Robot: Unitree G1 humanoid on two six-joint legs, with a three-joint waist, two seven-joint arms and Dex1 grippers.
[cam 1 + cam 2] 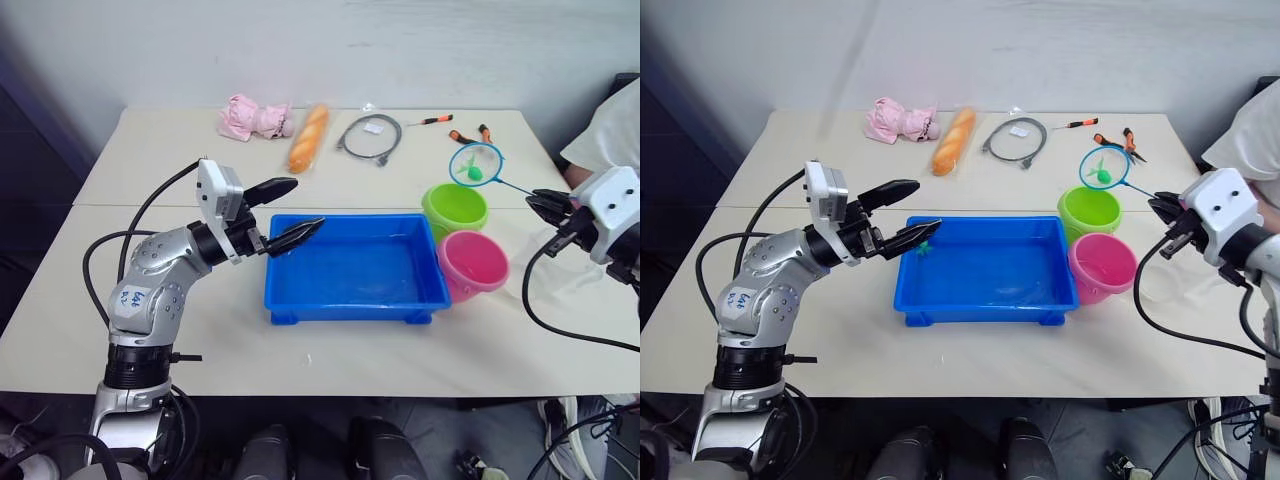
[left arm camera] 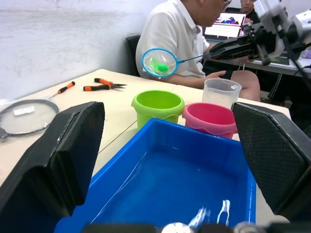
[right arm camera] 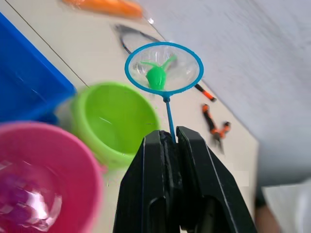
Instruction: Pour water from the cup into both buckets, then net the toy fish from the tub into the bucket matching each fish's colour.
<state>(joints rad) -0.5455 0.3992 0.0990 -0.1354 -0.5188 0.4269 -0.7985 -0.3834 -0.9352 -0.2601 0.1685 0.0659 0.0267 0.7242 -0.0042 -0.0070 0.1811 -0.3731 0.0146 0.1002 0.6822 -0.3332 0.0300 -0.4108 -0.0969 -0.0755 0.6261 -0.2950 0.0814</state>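
Right gripper (image 3: 171,141) clamped on our net (image 3: 164,67) handle, hoop out ahead holding a green fish (image 3: 156,76) just beyond the green bucket (image 1: 454,208), our left gripper (image 1: 283,213) spread wide over the tub (image 1: 356,300) corner

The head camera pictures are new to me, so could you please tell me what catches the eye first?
The bright blue tub sits mid-table, with the open left pincer hovering at its left end. Beside its right end stand a lime green bucket and a pink bucket. Above the green bucket, the right pincer holds a net with a green toy fish in it.
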